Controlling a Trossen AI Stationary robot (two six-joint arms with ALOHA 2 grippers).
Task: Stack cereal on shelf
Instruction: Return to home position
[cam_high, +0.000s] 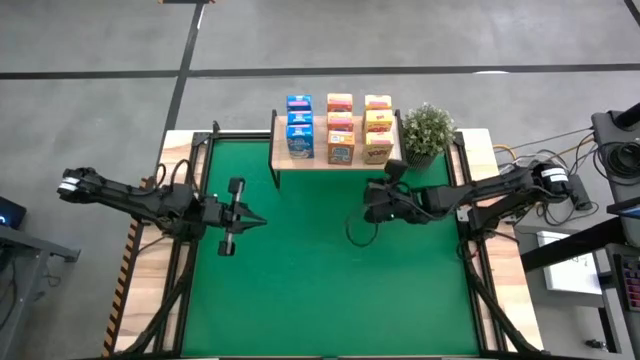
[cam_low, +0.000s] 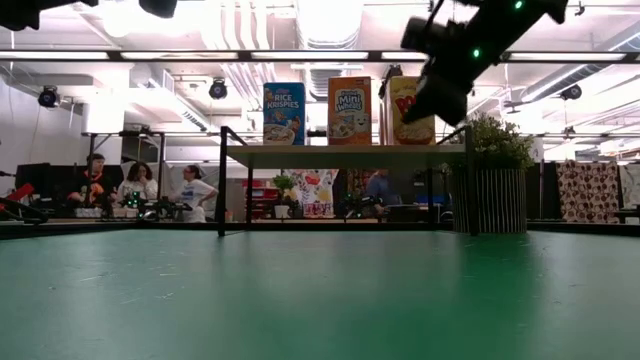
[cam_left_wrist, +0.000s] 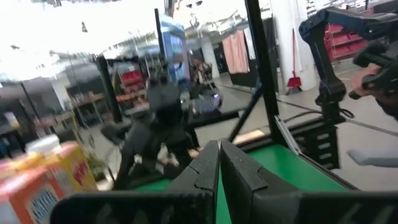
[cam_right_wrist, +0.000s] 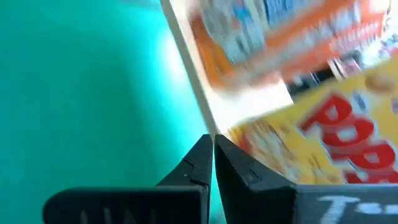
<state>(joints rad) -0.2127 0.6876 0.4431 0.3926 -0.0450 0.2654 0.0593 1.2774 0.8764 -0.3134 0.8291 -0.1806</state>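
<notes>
The shelf (cam_high: 318, 161) stands at the far edge of the green mat (cam_high: 300, 285) on the worktop (cam_high: 181, 150); all nine cereal boxes sit on it in three rows running front to back; the blue cereal boxes (cam_high: 299, 130) are on the left, the orange-red cereal boxes (cam_high: 340, 128) in the middle, the yellow cereal boxes (cam_high: 377, 125) on the right, each row packed box against box; a potted plant (cam_high: 428, 130) stands just beside the shelf's right end. The right end effector (cam_right_wrist: 213, 142) hangs above the mat near the shelf's front right corner, close to the front yellow box, its fingers pressed together on nothing; the left end effector (cam_left_wrist: 219, 145) is over the left part of the mat, well apart from the shelf, pointing toward the middle, its fingers likewise closed and empty. In the low view, people (cam_low: 140, 188) sit in the room beyond the worktop.
</notes>
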